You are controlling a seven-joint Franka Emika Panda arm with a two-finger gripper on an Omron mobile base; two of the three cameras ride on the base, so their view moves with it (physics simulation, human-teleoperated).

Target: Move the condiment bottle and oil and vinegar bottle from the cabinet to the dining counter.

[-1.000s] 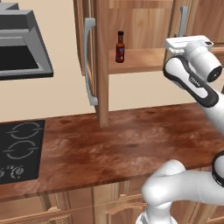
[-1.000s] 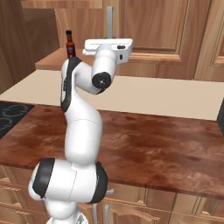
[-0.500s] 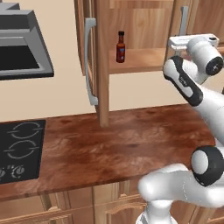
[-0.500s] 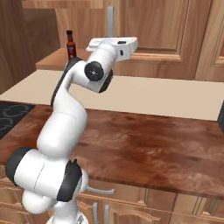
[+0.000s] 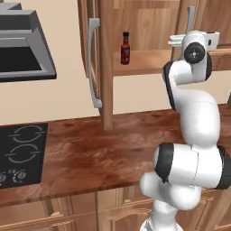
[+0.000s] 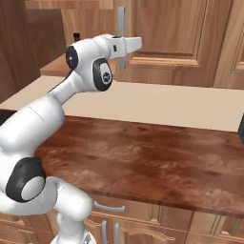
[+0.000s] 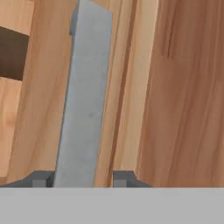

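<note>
Up high, the gripper point(image 7: 83, 179) straddles a grey bar handle point(image 7: 85, 100) of the cabinet point(image 5: 149, 27) — jaws open around it; the condiment bottle point(image 5: 125, 48) stands upright on the inner shelf point(image 5: 140, 61).

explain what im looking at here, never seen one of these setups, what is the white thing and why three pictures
The white thing is a robot arm in a computer-rendered kitchen. Two pictures come from cameras riding behind it, one to its left and one to its right, so they show the same scene from two sides. The third comes from a camera on its hand, looking along the gripper.

In front is a wooden wall cabinet. One door stands open, and a small dark sauce bottle sits on the inner shelf. Below lies a reddish-brown counter with a black stovetop at the left.

In the hand picture, the jaws sit either side of the grey bar handle of the other door, not closed on it.
</note>
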